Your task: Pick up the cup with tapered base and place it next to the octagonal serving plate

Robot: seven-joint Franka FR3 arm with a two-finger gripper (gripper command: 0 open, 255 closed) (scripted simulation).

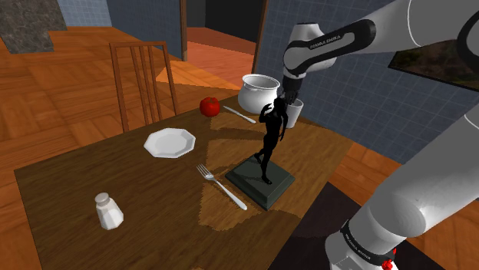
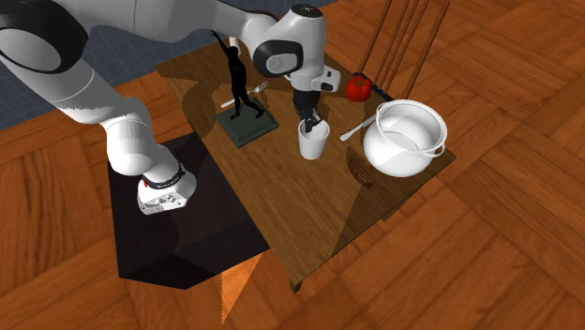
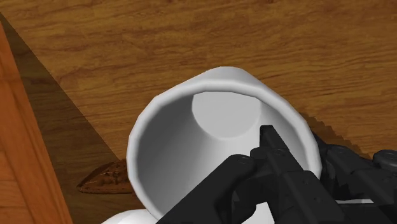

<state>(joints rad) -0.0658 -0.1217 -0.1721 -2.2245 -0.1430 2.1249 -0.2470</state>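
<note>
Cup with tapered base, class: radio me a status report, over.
Claw at white cup rim. Cup upright on table beside white pot. Black statuette stands toward octagonal plate.

Bright, sharp renders; jagged-edged shadows fall across the table (image 3: 191, 38) beside the cup (image 3: 167, 151).

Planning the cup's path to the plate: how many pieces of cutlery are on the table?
2. A fork lies beside the statue's base, toward the plate; a second utensil lies between the apple and the pot. The arm may hide others.
</note>
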